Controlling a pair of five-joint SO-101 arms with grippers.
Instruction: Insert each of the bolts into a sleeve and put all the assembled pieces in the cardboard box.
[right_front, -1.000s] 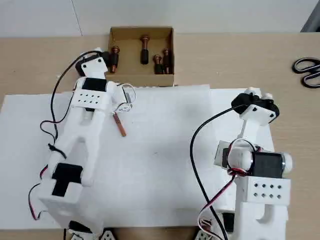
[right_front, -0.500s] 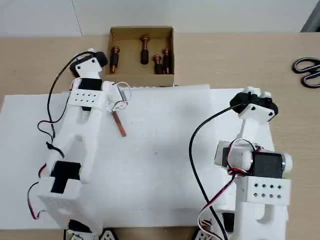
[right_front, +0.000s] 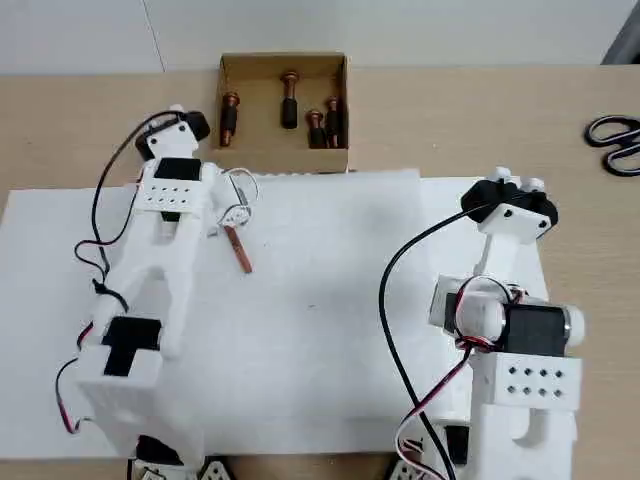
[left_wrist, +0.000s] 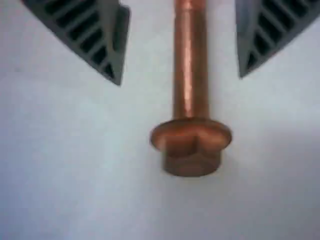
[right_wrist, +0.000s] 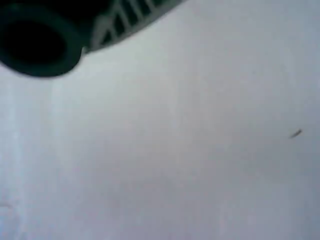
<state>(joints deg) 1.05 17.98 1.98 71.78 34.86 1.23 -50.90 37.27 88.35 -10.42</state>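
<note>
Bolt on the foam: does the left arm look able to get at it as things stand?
Probably yes. The open left pincer straddles the bolt lying on the foam, and nothing sits between them.

Left arm (right_front: 150, 280): extended from its base at the near left toward the far side, leaning slightly right. Left wrist (right_front: 176, 186): at the far end of the arm, angled downward. Left gripper (left_wrist: 180, 70): pointing down, jaws parted, with the two ribbed fingers (left_wrist: 95, 30) set well apart. Right arm (right_front: 510, 340): base at the near right, lower links bunched close above it, forearm reaching toward the far side. Right wrist (right_front: 512, 212): at the far end, tipped downward. Cables (right_front: 395, 300): hanging in loose loops along both arms.
</note>
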